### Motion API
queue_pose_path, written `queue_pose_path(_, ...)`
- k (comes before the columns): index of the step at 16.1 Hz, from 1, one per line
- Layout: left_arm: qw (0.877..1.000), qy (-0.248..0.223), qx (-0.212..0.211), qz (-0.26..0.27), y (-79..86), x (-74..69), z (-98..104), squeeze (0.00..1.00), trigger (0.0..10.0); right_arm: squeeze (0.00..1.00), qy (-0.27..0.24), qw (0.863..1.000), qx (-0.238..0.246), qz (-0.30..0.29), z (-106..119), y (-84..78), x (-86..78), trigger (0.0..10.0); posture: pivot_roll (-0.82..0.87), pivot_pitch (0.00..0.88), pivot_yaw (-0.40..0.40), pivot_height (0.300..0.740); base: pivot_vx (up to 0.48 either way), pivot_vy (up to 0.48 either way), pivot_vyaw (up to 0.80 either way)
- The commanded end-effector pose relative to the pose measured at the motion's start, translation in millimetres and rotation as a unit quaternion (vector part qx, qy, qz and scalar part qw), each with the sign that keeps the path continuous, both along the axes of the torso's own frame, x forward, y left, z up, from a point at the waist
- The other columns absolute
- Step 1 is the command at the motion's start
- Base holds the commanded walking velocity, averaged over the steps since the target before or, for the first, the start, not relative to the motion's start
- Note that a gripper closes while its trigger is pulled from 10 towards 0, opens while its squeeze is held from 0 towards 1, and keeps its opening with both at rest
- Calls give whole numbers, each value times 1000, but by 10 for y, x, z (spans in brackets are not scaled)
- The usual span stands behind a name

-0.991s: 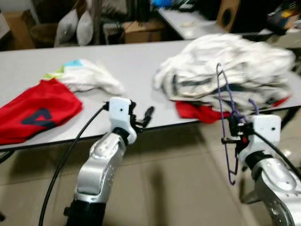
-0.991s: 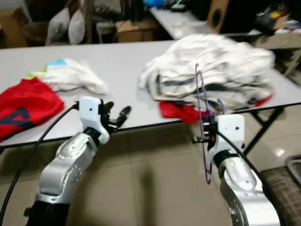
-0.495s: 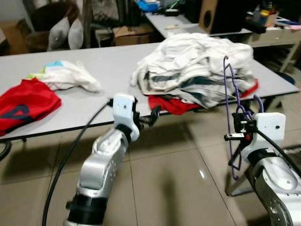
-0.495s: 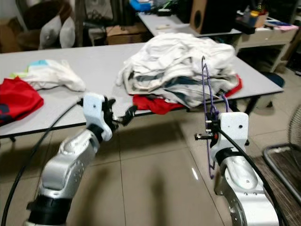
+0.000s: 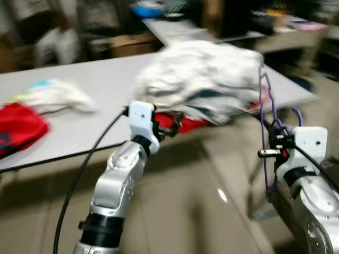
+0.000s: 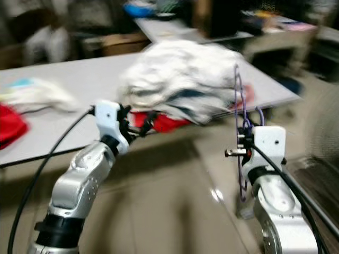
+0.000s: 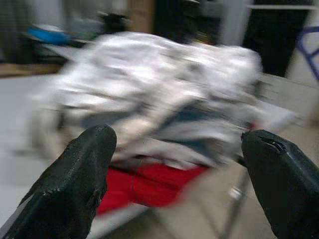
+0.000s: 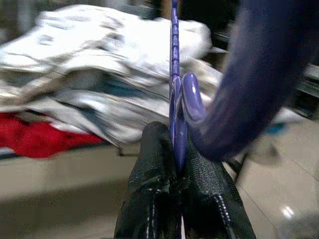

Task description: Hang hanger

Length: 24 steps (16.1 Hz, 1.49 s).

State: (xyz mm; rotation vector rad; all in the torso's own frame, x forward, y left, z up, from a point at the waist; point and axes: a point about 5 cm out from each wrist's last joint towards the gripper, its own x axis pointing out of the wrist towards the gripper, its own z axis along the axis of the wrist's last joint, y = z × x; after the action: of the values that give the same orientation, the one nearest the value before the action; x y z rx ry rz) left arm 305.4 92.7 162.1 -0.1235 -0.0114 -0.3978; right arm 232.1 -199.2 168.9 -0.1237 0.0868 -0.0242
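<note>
**Hanger clamped in right gripper, frames blurred**

Right gripper [image 8: 174, 164] was clenched on the hanger [image 5: 267, 114]. Wrist view showed both black fingers [image 8: 149, 189] pressed against the purple wire, no gap between them. Hanger stood roughly upright, held out in front of the right arm, off the right end of the table [image 5: 106, 79]. Its upper part rose above the gripper, level with the clothes pile; its lower part hung below the gripper, over the tiled floor [image 5: 196, 211]. Hanger did not rest on the table.

Left gripper [image 5: 170, 125] was released: fingers [image 7: 75, 184] spread wide apart, nothing between them. It sat at the table's near edge, pointed at the clothes pile [image 5: 204, 76], just in front of a red garment [image 7: 144, 186] poking out from under the white heap.

Further left on the table: a white cloth [image 5: 53, 95] with some light colour on it, and a red cloth [image 5: 16, 127] near the left edge, both well apart from the pile.

Head views were motion-blurred. Background held a second table [image 5: 175, 29] and clutter, details unreadable.
</note>
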Motion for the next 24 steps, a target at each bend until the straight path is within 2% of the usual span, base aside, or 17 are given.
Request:
queue_pose_path(1,1000,10,4,22,61,34,-41,1000,10000,0,-8,1000,-1,7,34,16,-8,10000,-93,0,12,740,431,0,0)
queue_pose_path(6,1000,5,-6,12,-16,77,-41,1000,10000,0,-5,1000,-9,6,63,-31,-83,10000,-149,14,19,740,435,0,0)
queue_pose_path(8,1000,-4,-10,-5,-145,139,-9,1000,10000,0,-14,1000,-18,-12,159,-126,-186,10000,-183,45,0,740,433,0,-800)
queue_pose_path(11,999,-36,2,-16,-214,164,120,1000,10000,0,-22,999,-24,-9,197,-153,-231,10000,-182,56,-2,740,435,0,-800)
queue_pose_path(13,997,-72,12,18,-97,177,237,1000,10000,0,-35,999,-17,13,235,-92,-221,10000,-157,53,7,740,428,0,0)
queue_pose_path(15,993,-95,17,67,86,195,332,1000,10000,0,-49,998,5,46,243,16,-182,10000,-131,43,11,740,405,0,0)
queue_pose_path(17,989,-118,33,87,214,176,364,1000,10000,0,-57,995,16,83,217,152,-148,10000,-86,26,15,740,0,0,0)
queue_pose_path(20,982,-159,26,101,325,108,526,1000,10000,0,-78,990,39,115,243,270,-93,10000,-46,11,15,740,0,0,0)
queue_pose_path(22,988,-115,54,91,437,106,403,1000,10000,0,-78,988,49,126,177,381,-51,10000,38,0,16,740,0,0,0)
queue_pose_path(23,988,-104,82,75,463,111,352,1000,10000,0,-72,988,54,124,110,415,-37,10000,58,0,-1,740,0,0,0)
queue_pose_path(24,988,-102,86,74,469,115,349,1000,10000,0,-71,988,56,124,101,421,-35,10000,58,0,-1,740,0,0,0)
